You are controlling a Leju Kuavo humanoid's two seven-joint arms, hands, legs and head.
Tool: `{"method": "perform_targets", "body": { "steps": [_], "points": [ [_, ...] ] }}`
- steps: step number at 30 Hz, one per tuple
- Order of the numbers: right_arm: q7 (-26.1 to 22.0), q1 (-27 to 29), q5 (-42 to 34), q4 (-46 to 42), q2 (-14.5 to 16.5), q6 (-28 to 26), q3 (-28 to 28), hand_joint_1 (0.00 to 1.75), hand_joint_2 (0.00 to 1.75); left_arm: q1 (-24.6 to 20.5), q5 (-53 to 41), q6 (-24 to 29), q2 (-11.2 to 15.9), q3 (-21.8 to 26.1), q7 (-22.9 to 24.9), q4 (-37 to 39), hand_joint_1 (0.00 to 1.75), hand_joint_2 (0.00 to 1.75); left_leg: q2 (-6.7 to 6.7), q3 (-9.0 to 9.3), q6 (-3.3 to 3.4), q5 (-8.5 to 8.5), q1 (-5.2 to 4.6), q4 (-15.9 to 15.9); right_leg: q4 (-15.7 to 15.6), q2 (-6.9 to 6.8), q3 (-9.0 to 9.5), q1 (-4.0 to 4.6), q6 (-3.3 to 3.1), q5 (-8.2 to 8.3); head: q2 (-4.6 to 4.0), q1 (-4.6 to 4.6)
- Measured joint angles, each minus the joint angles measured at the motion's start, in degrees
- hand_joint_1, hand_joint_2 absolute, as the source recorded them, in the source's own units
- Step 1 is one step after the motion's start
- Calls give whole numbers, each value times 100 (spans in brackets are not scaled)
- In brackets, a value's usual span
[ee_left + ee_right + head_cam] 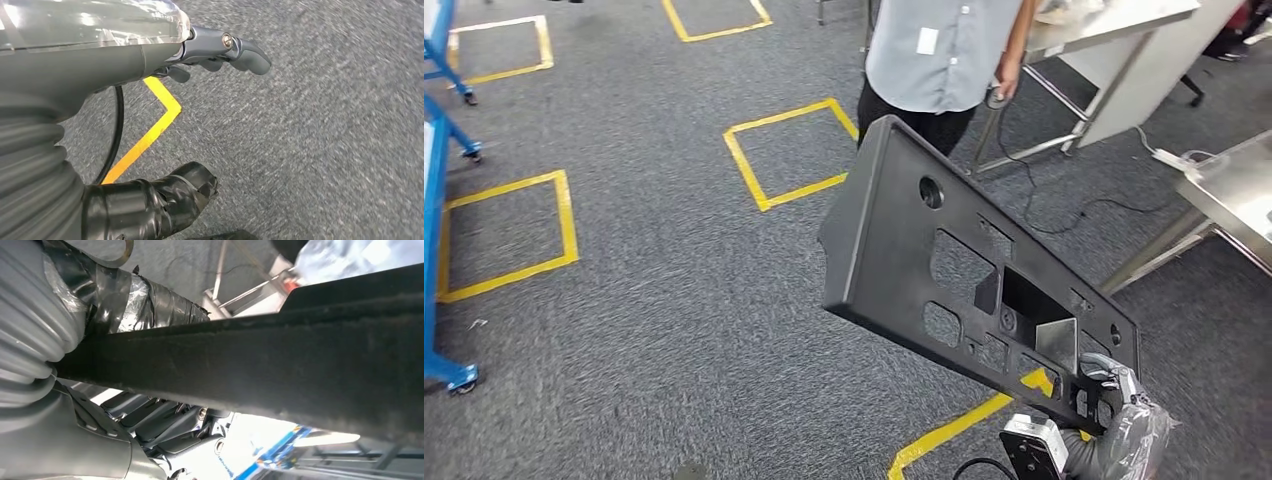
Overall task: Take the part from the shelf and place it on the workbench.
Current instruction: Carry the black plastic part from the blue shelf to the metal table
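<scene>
The part [944, 270], a long black plastic panel with a round hole and several square and rectangular cutouts, is up in the air over the carpet, tilted so its far end rises toward a person and its near end drops low on the robot's right side. The right hand [1114, 385] grips it at that low end, fingers hooked through a cutout near the corner; from the right wrist camera the panel's dark edge [280, 370] runs straight across, clamped between the taped thumb [150, 300] on one side and the grey fingers [165, 420] on the other. The left hand [220, 50] hangs over the grey carpet holding nothing, its fingers loosely curved and apart, with a corner of yellow floor tape [160, 112] beneath it. Beyond the panel's high end stands the person [944, 55] in a light grey shirt and dark trousers. To the right sits a steel table [1234, 195], with another metal-legged table [1114, 40] further back. Yellow tape squares [789, 155] mark the carpet, and blue frame legs on castors [444, 140] stand along the left edge.
</scene>
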Motion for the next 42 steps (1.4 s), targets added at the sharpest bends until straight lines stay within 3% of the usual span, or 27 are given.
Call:
{"method": "perform_targets", "body": {
  "steps": [1, 2, 4, 6, 7, 9, 11, 13, 15, 16, 18, 19, 21, 22, 24, 26, 28, 30, 31, 32, 33, 35, 37, 39, 40, 42],
  "points": [
    [0, 8, 7, 2, 0, 0, -8, 175, 175, -1, 1, -1, 1, 1, -1, 0, 0, 175, 74, 12, -4, -13, -1, 1, -24, -16, 6, -7, 5, 85, 0, 0],
    [0, 13, 13, 2, 0, 0, -16, 175, 175, -4, 1, -1, 0, 1, -1, 0, 0, 175, 144, 33, -12, -30, -1, 1, -275, -51, 132, -8, -2, 264, 1, -1],
    [1, 13, 21, 1, 0, 0, -25, 175, 175, -11, 1, -2, -2, 1, -2, 0, 0, 175, 264, 93, -43, -73, -12, 0, -1068, -298, 545, 40, -61, 617, 0, 0],
    [2, 14, 20, -4, 0, 0, -26, 175, 175, -13, 2, -2, -2, 2, -5, -1, 0, 175, 367, 135, -91, -108, -35, -5, -1520, -508, 764, 116, -135, 722, 0, -2],
    [4, 19, 15, -6, -1, 0, -28, 175, 175, -15, 3, -2, -3, 2, -7, -1, 0, 175, 425, 150, -117, -118, -46, -15, -1556, -519, 768, 146, -161, 695, 0, -3],
    [8, 48, 6, -12, 0, 0, -35, 175, 175, -27, 7, 1, -5, 3, -11, 0, 0, 175, 495, 198, -175, -151, -50, -31, -1609, -383, 780, 128, -214, 719, 1, -6],
    [8, 65, 3, -23, 4, 0, -40, 175, 175, -36, 8, 4, -5, 3, -12, 0, 0, 175, 274, 132, -222, -319, -43, 196, -1686, -250, 831, 79, -285, 750, 1, -7],
    [7, 60, 3, -33, 14, 0, -40, 175, 175, -25, 11, 5, -2, 3, -11, 1, 0, 175, -21, -188, -241, -655, -32, 863, -1704, -117, 852, 56, -337, 754, 1, -8],
    [8, 61, 3, -36, 23, 0, -40, 175, 175, -2, 15, -1, 0, 3, -6, 1, 0, 175, -94, -532, -261, -842, -30, 1488, -1680, 46, 850, 57, -358, 739, 1, -8],
    [9, 66, 3, -36, 26, 1, -40, 175, 175, 6, 16, -5, 1, 3, -4, 1, 0, 175, -102, -591, -268, -771, -28, 1544, -1661, 138, 851, 56, -357, 730, 0, -8],
    [9, 73, 3, -36, 27, 1, -40, 175, 175, 5, 20, -13, 1, 3, -2, 1, 0, 175, -164, -418, -264, -359, -16, 1043, -1607, 311, 855, 46, -331, 699, 1, -8],
    [9, 74, 3, -36, 28, 1, -40, 175, 175, 3, 25, -19, 4, 4, -3, 1, 0, 175, -300, -275, -252, -186, -4, 686, -1571, 388, 847, 43, -306, 676, 1, -8],
    [9, 69, 3, -37, 28, 1, -40, 175, 175, -1, 42, -35, 8, 4, -10, 1, 0, 175, -555, -83, -219, -30, 13, 201, -1495, 519, 796, 38, -242, 646, 1, -5],
    [9, 72, 3, -38, 28, 2, -40, 175, 175, -5, 49, -45, 10, 5, -14, 1, 0, 175, -617, -65, -196, -53, 4, 150, -1484, 576, 765, 27, -204, 650, 1, -5],
    [9, 92, 3, -40, 28, 1, -42, 175, 175, -15, 56, -63, 3, 7, -24, 0, 0, 175, -517, -44, -130, -24, -8, 97, -1495, 640, 733, 0, -133, 671, 1, -7],
    [10, 105, 3, -45, 28, 0, -46, 175, 175, -23, 64, -90, -2, 11, -44, -1, 0, 175, -382, -7, -57, 6, 12, 27, -1353, 397, 660, 14, -76, 582, 1, -2],
    [10, 96, 3, -49, 28, 0, -49, 175, 175, -20, 72, -118, -1, 14, -68, 0, 0, 175, -235, 19, -13, 8, 17, -8, -840, 79, 402, 22, -28, 312, 1, 3],
    [17, 97, 1, -48, 28, 0, -49, 175, 175, -6, 87, -141, 0, 15, -84, 1, 0, 175, -74, 30, 1, -16, 11, -8, -201, 7, 58, -8, 16, 83, 1, 3],
    [23, 102, -3, -46, 28, 0, -50, 175, 175, -1, 95, -153, 1, 15, -92, 1, 0, 175, 11, 42, 0, -33, 10, -7, -60, -8, -26, -25, 32, 92, 1, 3],
    [30, 106, -7, -46, 28, 0, -50, 175, 175, -1, 100, -163, 1, 16, -98, 1, 0, 175, 83, 62, -7, -52, 10, -7, -175, -32, 22, -36, 39, 223, 1, 3],
    [35, 108, -10, -47, 28, 0, -51, 175, 175, -3, 102, -169, -1, 16, -105, 1, 0, 175, 150, 93, -18, -76, 11, -7, -489, -83, 180, -42, 34, 423, 1, 3],
    [40, 105, -13, -51, 28, 0, -51, 175, 175, -6, 101, -173, -3, 16, -113, 1, 0, 175, 266, 165, -58, -130, -2, -11, -1231, -310, 567, -4, -12, 708, 1, 3],
    [43, 105, -13, -54, 28, 0, -52, 175, 175, -12, 101, -173, -3, 16, -115, 1, 0, 175, 361, 220, -115, -164, -22, -32, -1545, -424, 720, 56, -72, 749, 1, 1],
    [45, 113, -13, -56, 27, 0, -54, 175, 175, -22, 101, -174, -7, 16, -115, 1, 0, 175, 453, 266, -178, -184, -36, -72, -1574, -311, 719, 64, -129, 759, 1, -1],
    [44, 122, -12, -60, 27, 0, -55, 175, 175, -27, 101, -174, -8, 16, -116, 1, 0, 175, 424, 280, -206, -219, -31, -53, -1609, -254, 739, 47, -160, 770, 1, 1],
    [43, 120, -11, -68, 28, 0, -56, 175, 175, -32, 101, -174, -9, 16, -118, 1, 0, 175, 205, 150, -237, -443, -18, 286, -1682, -142, 789, 6, -233, 796, 1, -6]
  ]
}}
